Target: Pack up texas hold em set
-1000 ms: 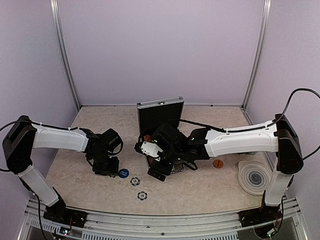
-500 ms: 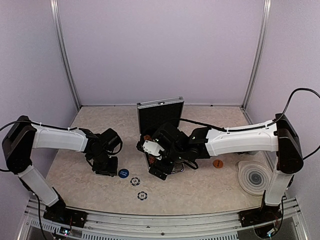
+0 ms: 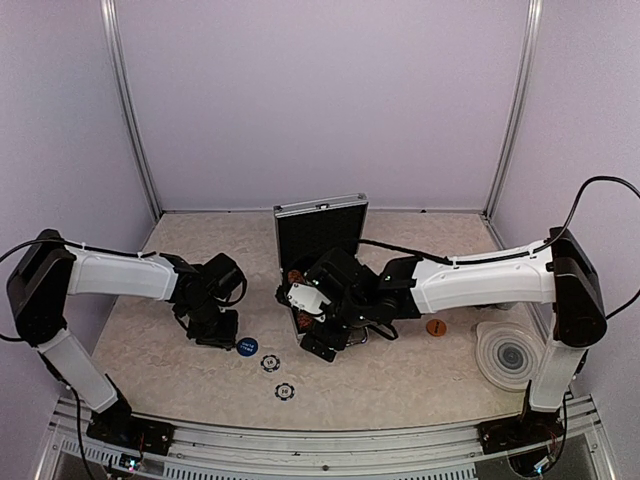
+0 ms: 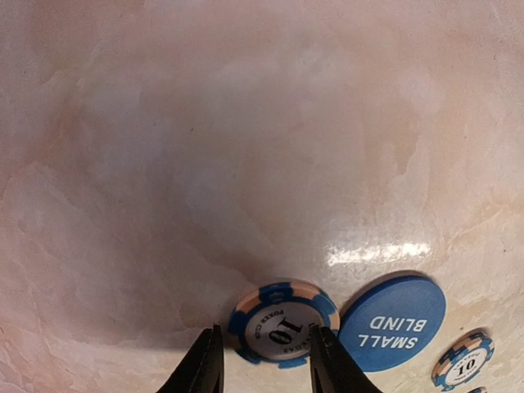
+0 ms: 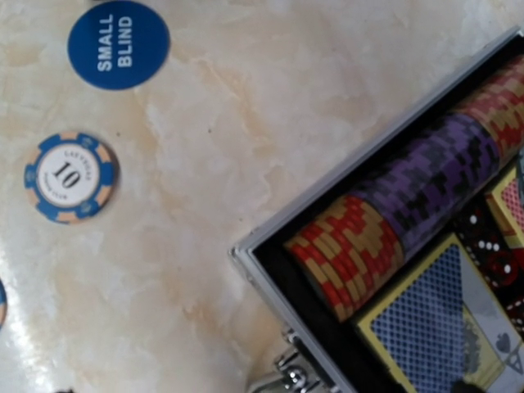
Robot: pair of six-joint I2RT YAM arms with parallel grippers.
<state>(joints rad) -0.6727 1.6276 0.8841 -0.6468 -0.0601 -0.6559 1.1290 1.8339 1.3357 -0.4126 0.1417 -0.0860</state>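
Marbled table (image 3: pixel 400 385), case (image 3: pixel 320 228), chips (image 3: pixel 270 363), buttons (image 3: pixel 247 345), coaster (image 3: pixel 508 353)

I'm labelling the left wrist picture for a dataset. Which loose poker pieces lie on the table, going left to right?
10 chip → blue SMALL BLIND button → second 10 chip near the lower right corner.

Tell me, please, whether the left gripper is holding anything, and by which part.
It cannot be told for sure: the left gripper straddles the blue 10 chip lying flat on the table, a finger by each side of its rim.
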